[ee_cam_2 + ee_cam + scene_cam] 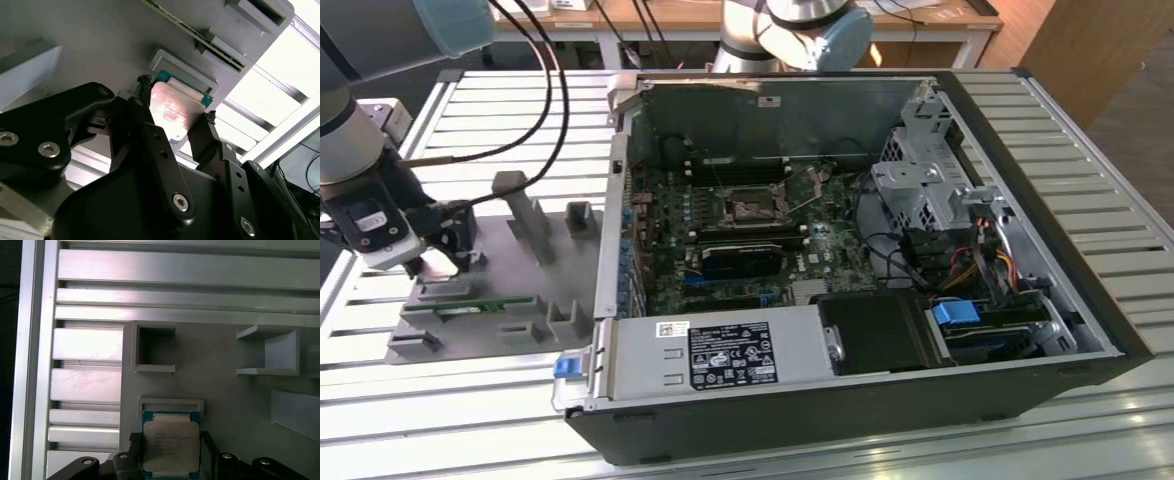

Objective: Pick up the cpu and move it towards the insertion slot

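Your gripper sits low over the grey tray at the exterior view's left; between its two fingertips lies the cpu, silvery top up, and both wrist views show a tip meeting each of two opposite edges, so you can read the fingers as closed on the chip rather than standing apart. The cpu is close to square; the grip runs across it from side to side, and the free edge faces the small raised holder wall of the tray, just beside it.

What matters for you is the way to the insertion slot; it lies well apart from the gripper, toward the exterior view's right, on the green motherboard inside the open computer case; the case's near wall stands between the tray and the slot.

Mind what you cannot see; the chip's underside is hidden, so you cannot tell whether it rests in its seat or hangs just clear of it; its rear edge is cut off in the first wrist view; in the exterior view the gripper body covers most of the chip; the slot's frame and lever are hard to make out.
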Robot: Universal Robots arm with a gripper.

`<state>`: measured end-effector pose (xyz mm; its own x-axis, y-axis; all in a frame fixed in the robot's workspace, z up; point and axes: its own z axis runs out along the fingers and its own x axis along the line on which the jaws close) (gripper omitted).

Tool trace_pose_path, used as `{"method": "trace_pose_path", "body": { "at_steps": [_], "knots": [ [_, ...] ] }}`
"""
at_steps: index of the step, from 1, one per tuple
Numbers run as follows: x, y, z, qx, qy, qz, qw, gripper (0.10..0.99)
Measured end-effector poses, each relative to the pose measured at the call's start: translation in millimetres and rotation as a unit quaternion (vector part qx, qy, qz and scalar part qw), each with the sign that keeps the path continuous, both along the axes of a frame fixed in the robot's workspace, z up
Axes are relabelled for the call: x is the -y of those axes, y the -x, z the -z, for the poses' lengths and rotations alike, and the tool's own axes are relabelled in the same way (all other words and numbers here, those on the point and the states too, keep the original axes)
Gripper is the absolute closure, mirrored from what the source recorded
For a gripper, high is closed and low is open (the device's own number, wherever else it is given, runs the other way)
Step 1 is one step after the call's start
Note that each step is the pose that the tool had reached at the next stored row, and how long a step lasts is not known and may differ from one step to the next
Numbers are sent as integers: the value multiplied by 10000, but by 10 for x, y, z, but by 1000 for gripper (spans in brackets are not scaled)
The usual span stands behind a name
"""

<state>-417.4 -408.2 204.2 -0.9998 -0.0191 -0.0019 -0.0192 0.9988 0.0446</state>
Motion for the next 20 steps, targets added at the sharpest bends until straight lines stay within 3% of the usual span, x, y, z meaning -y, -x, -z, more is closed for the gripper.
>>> {"method": "trace_pose_path", "body": {
  "at_steps": [20],
  "knots": [
    [0, 0, -459, 23, 0, 0, 10000, 545]
  ]
}}
